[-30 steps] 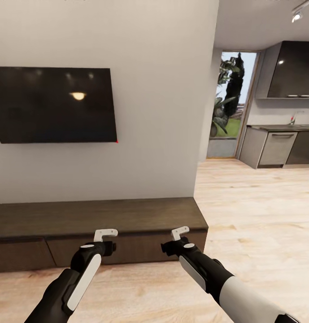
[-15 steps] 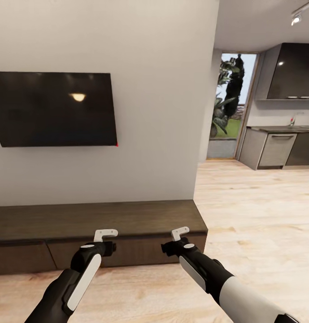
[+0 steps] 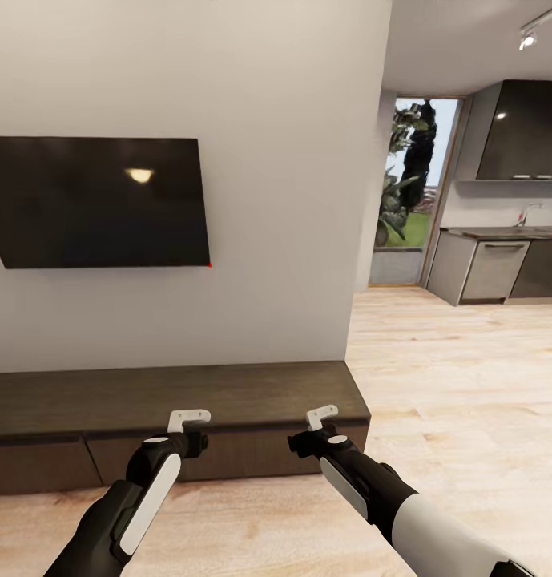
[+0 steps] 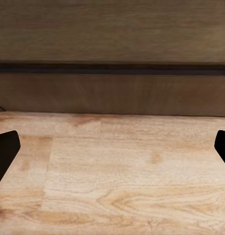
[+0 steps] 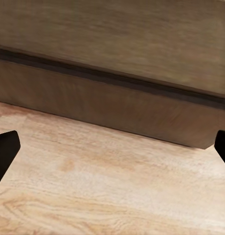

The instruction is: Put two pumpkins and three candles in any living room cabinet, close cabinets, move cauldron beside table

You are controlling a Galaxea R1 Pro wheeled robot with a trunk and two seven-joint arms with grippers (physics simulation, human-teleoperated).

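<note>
While both grippers, left (image 3: pixel 188 417) and right (image 3: pixel 322 413), hang spread and empty, the cabinet (image 3: pixel 227 393) lies just ahead of their fingertips. Driving nearer could ram them into its shut fronts.

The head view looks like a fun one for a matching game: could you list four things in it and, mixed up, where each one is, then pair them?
Things:
1. TV
2. cabinet
3. kitchen counter
4. left gripper

Places:
A. far right, past the wall's end
B. low against the wall, on the wood floor
C. hung on the wall, above the cabinet
D. near the view's lower edge, in front of the cabinet's drawer fronts

Pairs: 1-C, 2-B, 3-A, 4-D
</note>
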